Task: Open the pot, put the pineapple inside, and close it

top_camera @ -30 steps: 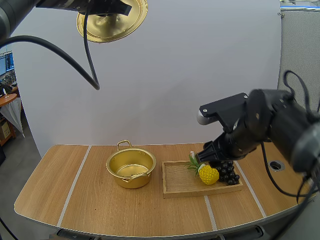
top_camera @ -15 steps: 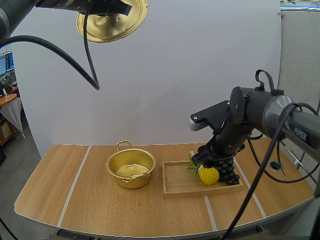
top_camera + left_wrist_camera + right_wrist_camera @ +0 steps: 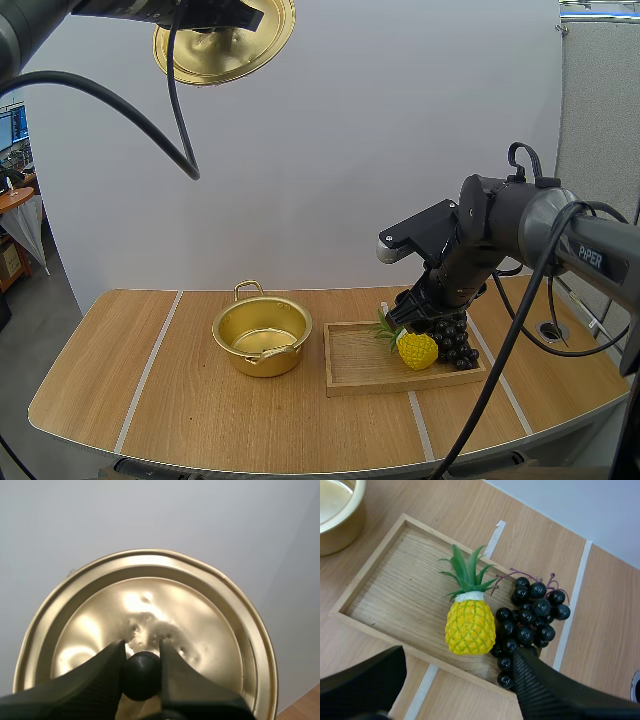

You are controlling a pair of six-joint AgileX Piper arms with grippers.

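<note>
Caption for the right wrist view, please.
Right gripper, fingers open, over the pineapple lying in the wooden tray beside dark grapes.

Mouth of pot [image 3: 262,335] uncovered; lid [image 3: 225,40] held high overhead. Black grapes [image 3: 455,338] touch pineapple [image 3: 416,349] on one flank; tray [image 3: 350,365] floor bare on the other, toward pot.

The right arm [image 3: 500,225] is made of rounded dark grey links, one marked with white "PiPER" lettering [image 3: 590,258]. It carries an angular black bracket [image 3: 420,228] dotted with small pale screw heads and ending in a light grey cap [image 3: 386,254]. The left arm [image 3: 40,20] is the same dark grey, and the left tool [image 3: 141,647] and right tool [image 3: 459,654] have matte black tapering fingers [image 3: 545,690], the right one's ribbed inside.
</note>
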